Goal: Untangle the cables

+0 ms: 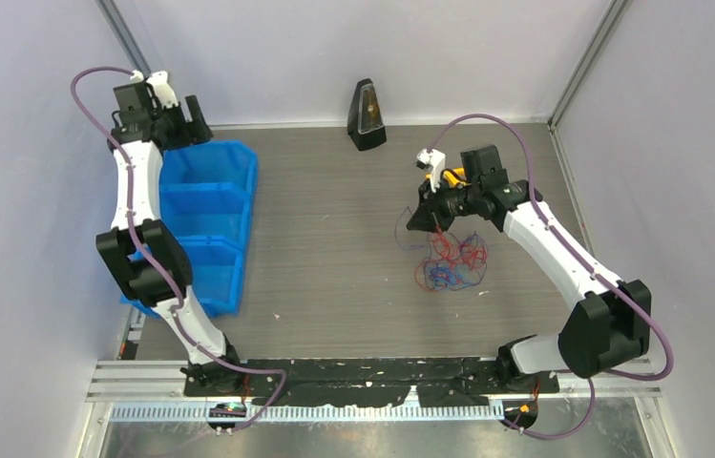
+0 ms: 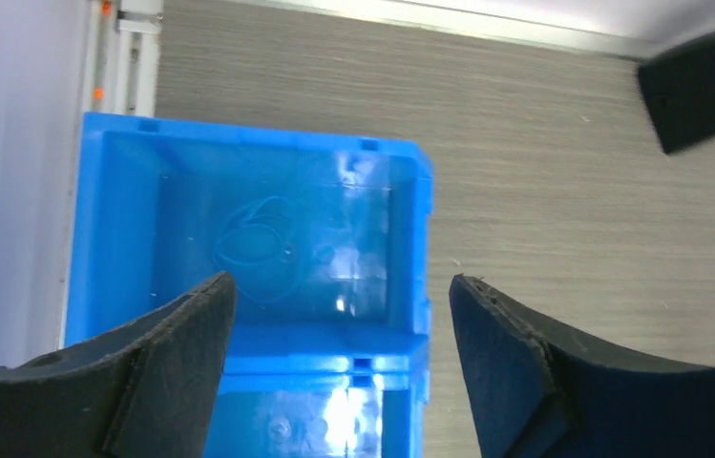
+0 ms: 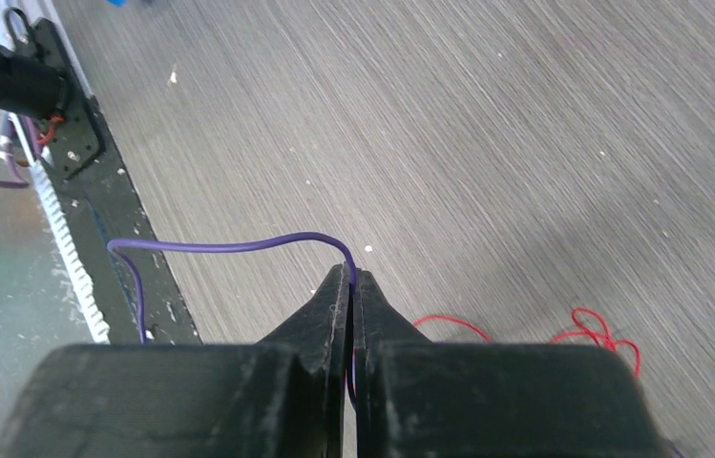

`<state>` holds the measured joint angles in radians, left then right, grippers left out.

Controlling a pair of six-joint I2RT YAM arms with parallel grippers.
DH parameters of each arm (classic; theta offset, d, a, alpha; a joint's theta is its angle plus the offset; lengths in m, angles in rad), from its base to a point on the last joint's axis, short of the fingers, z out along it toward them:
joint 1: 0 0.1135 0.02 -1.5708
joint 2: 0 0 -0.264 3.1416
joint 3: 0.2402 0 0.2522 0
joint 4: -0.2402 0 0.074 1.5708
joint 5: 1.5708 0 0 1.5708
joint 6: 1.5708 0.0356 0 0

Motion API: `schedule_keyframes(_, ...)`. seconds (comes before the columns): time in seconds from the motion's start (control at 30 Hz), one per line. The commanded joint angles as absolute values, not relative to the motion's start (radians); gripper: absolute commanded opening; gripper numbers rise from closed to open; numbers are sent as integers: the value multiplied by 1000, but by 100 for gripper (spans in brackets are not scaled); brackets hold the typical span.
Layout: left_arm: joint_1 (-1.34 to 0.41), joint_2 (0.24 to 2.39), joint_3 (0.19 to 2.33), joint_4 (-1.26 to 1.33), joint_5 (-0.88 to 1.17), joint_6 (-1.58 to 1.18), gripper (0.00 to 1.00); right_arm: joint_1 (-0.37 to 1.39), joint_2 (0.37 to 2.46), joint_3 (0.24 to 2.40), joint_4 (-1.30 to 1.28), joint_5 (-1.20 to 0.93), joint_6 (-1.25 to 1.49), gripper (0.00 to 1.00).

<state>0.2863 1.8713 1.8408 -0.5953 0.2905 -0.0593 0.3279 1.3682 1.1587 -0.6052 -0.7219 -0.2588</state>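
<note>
Above the red and blue cables (image 1: 449, 265), the right gripper (image 3: 351, 279) pinched a purple cable (image 3: 229, 246); the left gripper (image 2: 342, 286) hung spread over a blue bin (image 2: 239, 131).

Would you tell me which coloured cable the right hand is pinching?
The purple cable, clamped in the shut right hand; the red and blue strands lie loose on the table.
</note>
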Motion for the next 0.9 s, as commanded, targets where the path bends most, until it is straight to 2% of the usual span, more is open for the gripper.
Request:
schedule_keyframes(0.0,278,1667,1758,-552,502,-46,95,381,1405,1261,-541,-790,-199,5)
schedule_keyframes(0.03,278,1620,1707,-513,567,-54,99,416,1418,1279,-532,-794,-185,6)
schedule_keyframes(0.23,258,1370,1421,-361,723,-126,100,588,1471,1452,-486,-819,-125,5)
schedule_keyframes(0.3,236,1324,1377,-369,733,-118,100,610,1505,1477,-524,-803,-140,20)
schedule_keyframes(0.33,224,1302,1355,-376,738,-106,100,606,1515,1482,-575,-782,-152,46)
schedule_keyframes(0.4,196,1263,1320,-393,736,-73,99,576,1541,1486,-673,-739,-202,73)
schedule_keyframes(0.47,158,1222,1286,-407,730,-32,100,526,1527,1461,-762,-715,-265,81)
schedule_keyframes(0.57,98,1185,1232,-419,725,33,99,432,1470,1357,-812,-672,-342,85)
schedule_keyframes(0.63,44,1176,1202,-431,734,76,100,360,1430,1292,-829,-567,-388,87)
schedule_keyframes(0.8,-149,1176,1140,-455,740,145,99,301,1413,1178,-838,-366,-473,84)
schedule_keyframes(0.87,-229,1191,1117,-455,730,143,95,300,1445,1150,-831,-343,-471,82)
